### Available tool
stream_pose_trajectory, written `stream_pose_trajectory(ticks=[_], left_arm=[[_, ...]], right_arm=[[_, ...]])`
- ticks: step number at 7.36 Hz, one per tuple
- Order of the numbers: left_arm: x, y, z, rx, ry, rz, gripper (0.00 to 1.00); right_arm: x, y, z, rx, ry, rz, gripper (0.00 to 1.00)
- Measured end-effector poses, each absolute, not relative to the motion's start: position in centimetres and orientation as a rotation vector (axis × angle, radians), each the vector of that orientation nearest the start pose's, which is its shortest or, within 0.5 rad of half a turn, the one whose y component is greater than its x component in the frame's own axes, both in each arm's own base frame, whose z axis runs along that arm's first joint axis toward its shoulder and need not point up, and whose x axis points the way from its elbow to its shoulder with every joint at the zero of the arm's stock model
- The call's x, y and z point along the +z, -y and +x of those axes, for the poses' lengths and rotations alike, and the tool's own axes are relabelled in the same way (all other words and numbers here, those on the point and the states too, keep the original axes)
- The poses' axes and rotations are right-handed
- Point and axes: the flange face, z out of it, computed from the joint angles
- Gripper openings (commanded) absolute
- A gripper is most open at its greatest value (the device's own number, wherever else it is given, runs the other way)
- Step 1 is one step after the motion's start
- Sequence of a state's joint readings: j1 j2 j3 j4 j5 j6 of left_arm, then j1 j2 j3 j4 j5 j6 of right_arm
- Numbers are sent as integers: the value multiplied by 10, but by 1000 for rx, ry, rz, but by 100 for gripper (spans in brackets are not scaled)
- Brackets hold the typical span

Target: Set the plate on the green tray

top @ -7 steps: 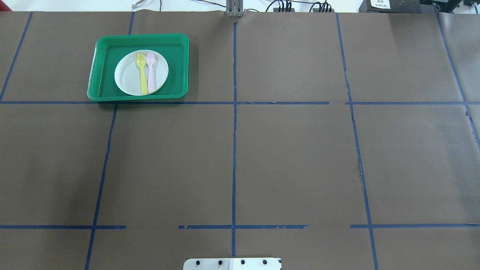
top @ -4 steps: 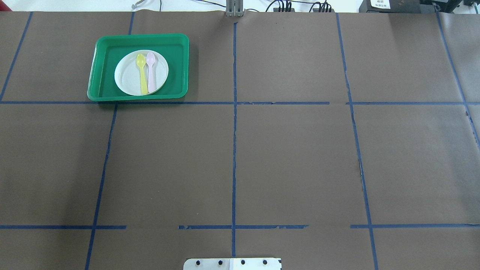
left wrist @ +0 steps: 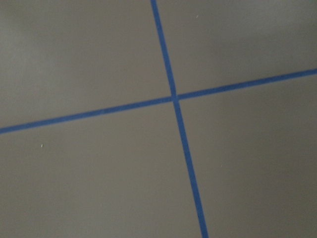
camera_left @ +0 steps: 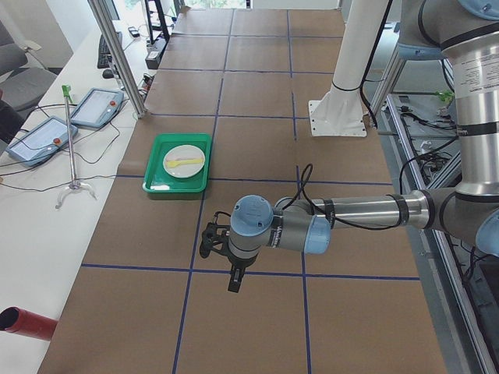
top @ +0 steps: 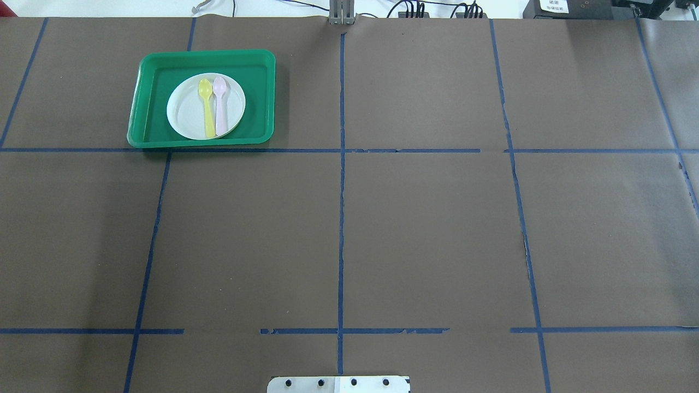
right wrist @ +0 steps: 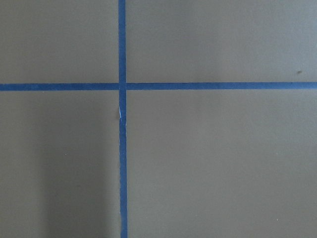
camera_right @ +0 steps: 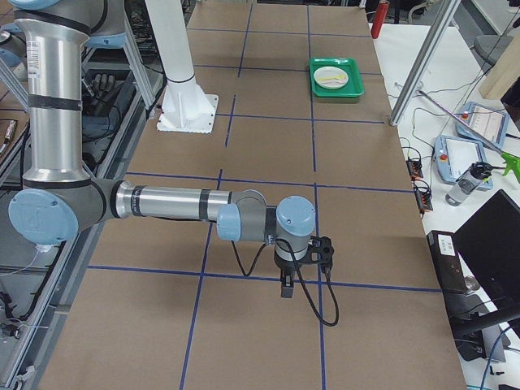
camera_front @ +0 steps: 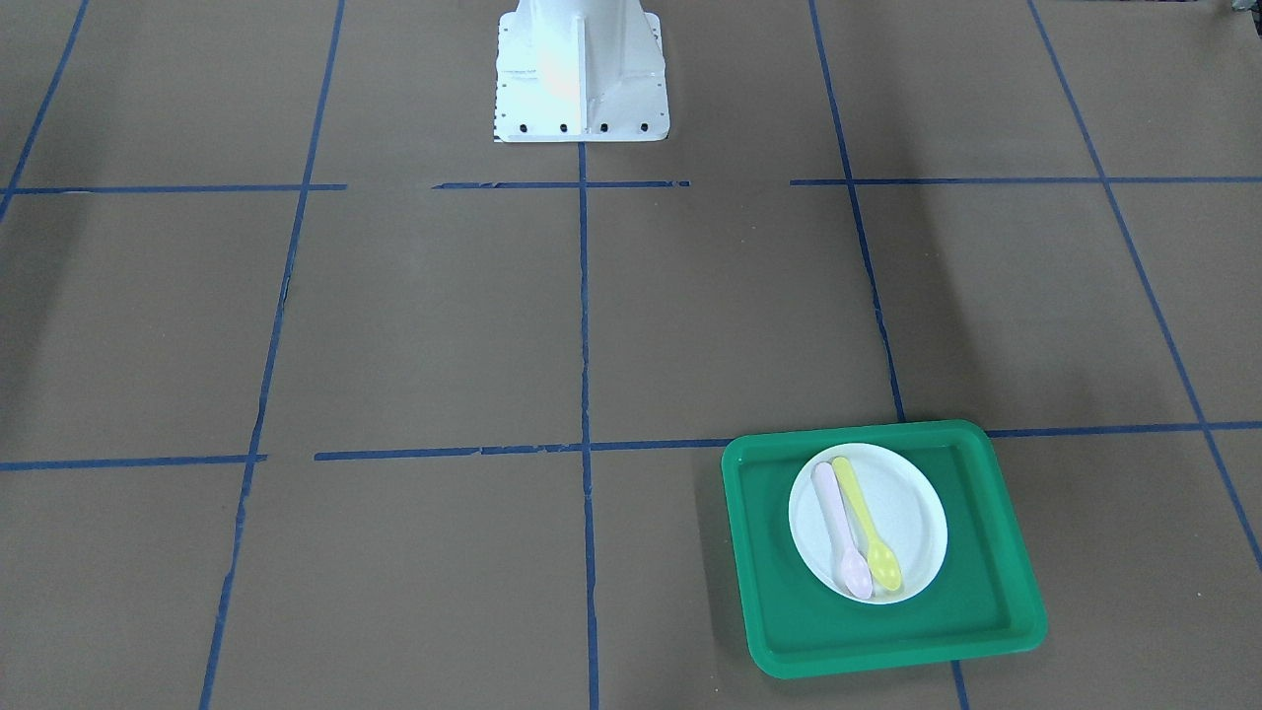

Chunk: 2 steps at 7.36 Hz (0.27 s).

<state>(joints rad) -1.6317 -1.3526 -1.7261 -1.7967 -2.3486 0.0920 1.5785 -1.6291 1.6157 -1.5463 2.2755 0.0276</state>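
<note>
The green tray [top: 259, 98] sits at the far left of the table, also in the front-facing view [camera_front: 789, 611] and both side views [camera_left: 156, 175] [camera_right: 337, 88]. A white plate [top: 185, 109] [camera_front: 907, 513] lies in the tray. A yellow spoon [top: 207, 109] and a pink spoon [top: 220, 106] lie on the plate. My left gripper [camera_left: 234, 280] shows only in the exterior left view, high over bare table well short of the tray. My right gripper [camera_right: 286, 288] shows only in the exterior right view, far from the tray. I cannot tell if either is open or shut.
Blue tape lines divide the brown table into squares. The robot's white base [camera_front: 580, 79] stands at the near middle edge. A metal post [camera_left: 117, 54] and teach pendants [camera_left: 35, 139] stand beyond the far edge near the tray.
</note>
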Motion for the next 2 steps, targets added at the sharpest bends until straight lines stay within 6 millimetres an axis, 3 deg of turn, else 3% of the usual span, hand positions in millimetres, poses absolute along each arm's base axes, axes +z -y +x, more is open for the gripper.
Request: stream_pose_trajectory(ticks=[2], left_arm=[[654,407,-89,95,-761,221,100]], right_arm=[[667,467,72,30,705,3,100]])
